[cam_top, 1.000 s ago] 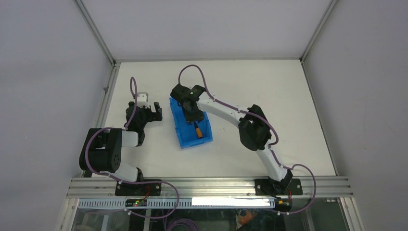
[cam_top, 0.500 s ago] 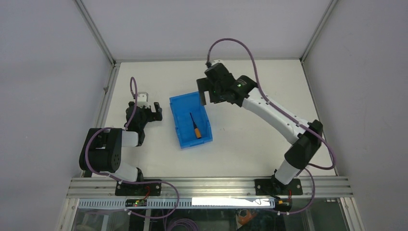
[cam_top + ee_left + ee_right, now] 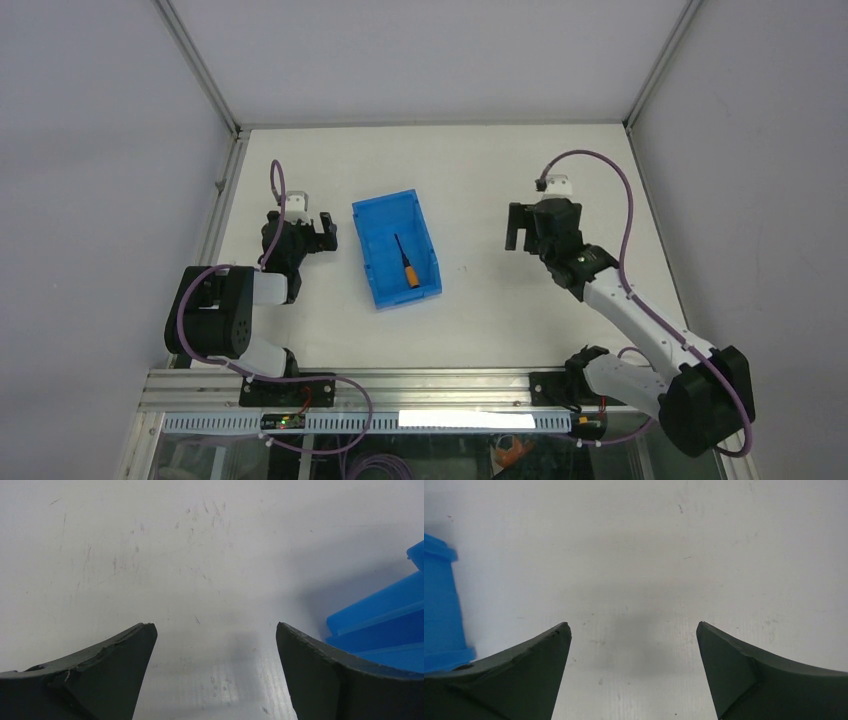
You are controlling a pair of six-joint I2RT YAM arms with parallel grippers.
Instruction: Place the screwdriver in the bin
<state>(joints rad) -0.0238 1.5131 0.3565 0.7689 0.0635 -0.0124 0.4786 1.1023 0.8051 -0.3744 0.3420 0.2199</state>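
Blue bin [image 3: 374, 256] left of centre on white worktop [image 3: 470, 170]. Orange-handled screwdriver [image 3: 405, 262] lies inside bin, handle at near end, black shaft pointing far. Right jaws released, spread wide, empty, right of bin and well apart. Left jaws released, empty, just left of bin.

White tabletop [image 3: 480, 190], faintly scratched. One blue bin [image 3: 378, 250] rests directly on it, left of centre, slightly skewed.
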